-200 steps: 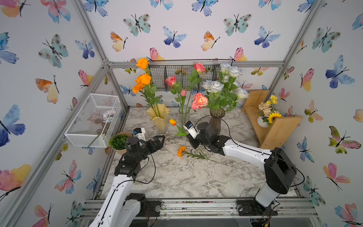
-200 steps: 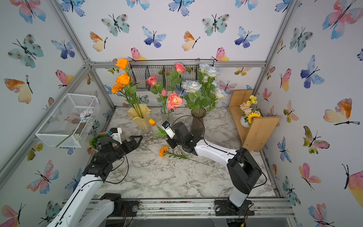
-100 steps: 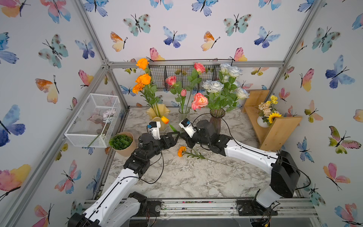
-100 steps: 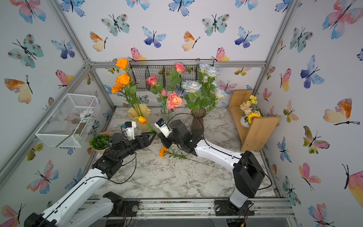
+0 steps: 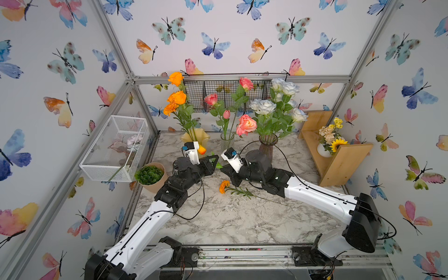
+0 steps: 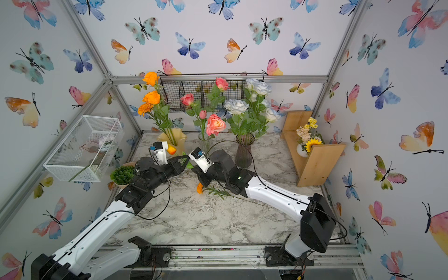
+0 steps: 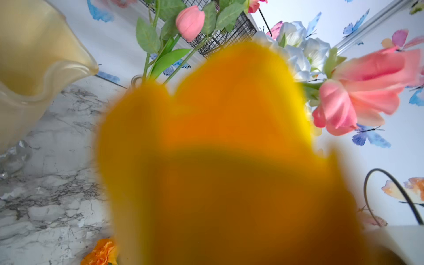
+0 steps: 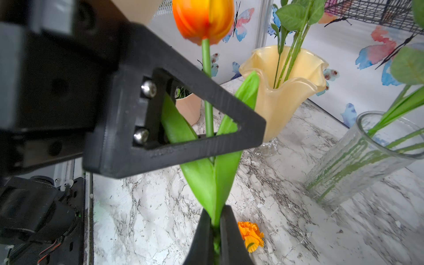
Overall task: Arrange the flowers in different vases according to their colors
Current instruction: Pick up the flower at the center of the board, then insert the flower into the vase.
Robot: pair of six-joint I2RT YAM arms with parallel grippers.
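Marbled tabletop (image 8: 286,195) is lying below. Our right wrist view is showing the green-stemmed orange tulip (image 8: 203,20) centre-frame, right gripper (image 8: 215,241) clamping its base, left gripper (image 8: 247,137) clamping higher; our left wrist view is catching mostly blurred petals.

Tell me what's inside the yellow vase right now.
The orange flowers stand in the yellow vase, stems down; its cloudy wall hides their lower ends.

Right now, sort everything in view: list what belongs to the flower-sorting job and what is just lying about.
Job: orange tulip, orange marigold on the table, yellow ruffled vase, clear ribbed vase, smoky purple vase.

Lying about: succulent in tan pot, sunflower bouquet, wooden shelf, white mesh basket, black wire basket.
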